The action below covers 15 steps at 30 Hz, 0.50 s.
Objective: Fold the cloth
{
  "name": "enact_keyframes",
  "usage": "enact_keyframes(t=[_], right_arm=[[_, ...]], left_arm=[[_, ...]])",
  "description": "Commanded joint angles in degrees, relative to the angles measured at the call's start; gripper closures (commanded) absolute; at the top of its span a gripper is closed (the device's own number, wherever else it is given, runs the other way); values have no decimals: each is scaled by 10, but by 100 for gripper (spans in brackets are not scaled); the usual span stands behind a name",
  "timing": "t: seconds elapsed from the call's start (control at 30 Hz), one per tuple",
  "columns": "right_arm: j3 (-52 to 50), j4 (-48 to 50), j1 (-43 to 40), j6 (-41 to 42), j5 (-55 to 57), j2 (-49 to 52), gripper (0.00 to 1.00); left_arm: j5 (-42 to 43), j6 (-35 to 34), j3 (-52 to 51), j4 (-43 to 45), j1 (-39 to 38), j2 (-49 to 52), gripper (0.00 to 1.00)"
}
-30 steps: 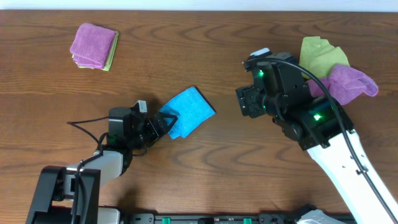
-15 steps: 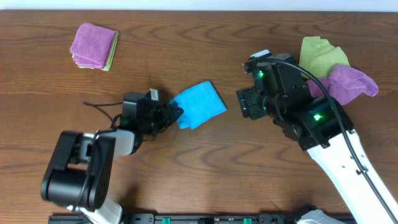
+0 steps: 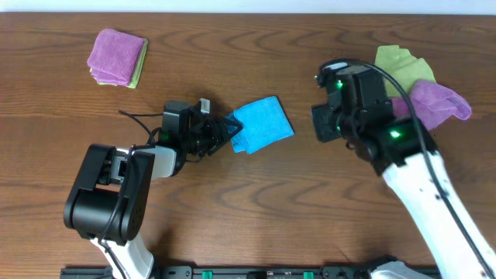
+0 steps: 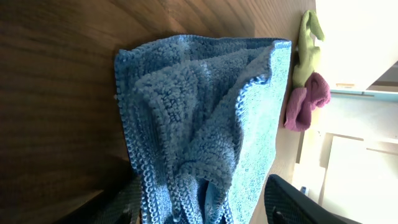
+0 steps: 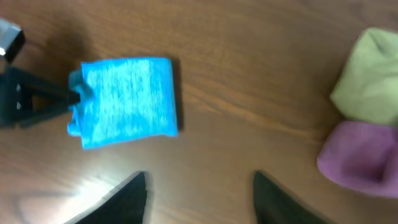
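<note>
At the far left of the brown wooden table [image 3: 256,221] sits a stack of folded purple and green cloths [image 3: 116,58], well apart from my work. My left pincer [image 3: 227,129] is open around the left end of the bright blue terry cloth [image 3: 263,124]. The cloth lies near the table's middle, already doubled into a rough rectangle. From the left wrist I see at least 2 layers bunching into ridges between the open fingers.

To do this step well, I judge I should close my grip low and carry the pinched end flat across. Lifting it high could make the lower layer slide or splay. The far edge looks even and the left end does not, so I would line up the corners before letting go.

My right pincer [image 5: 199,180] hangs released over bare wood just right of the cloth, grasping nothing. It could press the free right edge down as an anchor. Beyond it, near the right rim, a crumpled yellow-green cloth [image 3: 397,66] and a crumpled purple cloth [image 3: 438,101] lie touching, and I would steer clear of both.
</note>
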Motion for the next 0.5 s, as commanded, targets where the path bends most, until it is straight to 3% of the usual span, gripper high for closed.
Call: enact_keyframes(t=[0.0,0.03,0.27,0.47], right_arm=[[-37,40,-5,1,-53,50,90],[-40,56,-5,8,-57,70,99],[-40,159,-4,37,-72,211,99],[-40,235,-4,49,-63,272,99]], left_arm=[[-24,4,-14,-20,-2,33,34],[-22,4,-14,-20,-2,33,34],[-11,4,-14,-20,-2,33,34],[-1,4,-14,-20,-2,33,33]])
